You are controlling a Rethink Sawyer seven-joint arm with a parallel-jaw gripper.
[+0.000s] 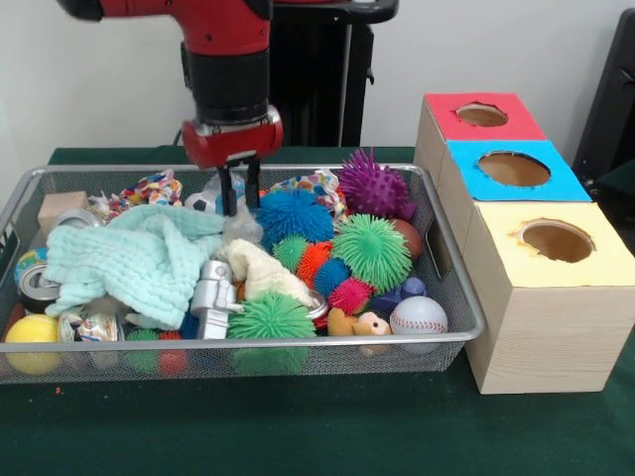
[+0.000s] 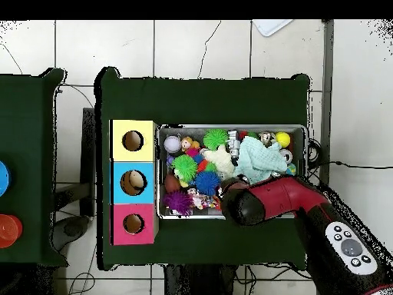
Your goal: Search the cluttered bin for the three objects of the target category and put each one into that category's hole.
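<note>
A wire mesh bin (image 1: 99,170) holds a heap of toys. Among them are spiky balls: purple (image 1: 375,186), blue (image 1: 294,214), a large green one (image 1: 371,250), another green one (image 1: 270,317), orange (image 1: 314,260) and pink (image 1: 349,295). A baseball (image 1: 418,315) lies at the front right and a yellow ball (image 1: 33,330) at the front left. My gripper (image 1: 241,198) is closing on a clear plastic object at the back of the bin, its tips down in the clutter between a mint cloth (image 1: 139,258) and the blue spiky ball. In the overhead view the arm (image 2: 269,196) hides it.
Three boxes stand in a row beside the bin, each with a round hole: red (image 1: 481,114), blue (image 1: 514,169) and yellow (image 1: 557,241). A silver toy robot (image 1: 213,295), a wooden block (image 1: 62,208), tins and patterned balls also lie in the bin (image 2: 230,127).
</note>
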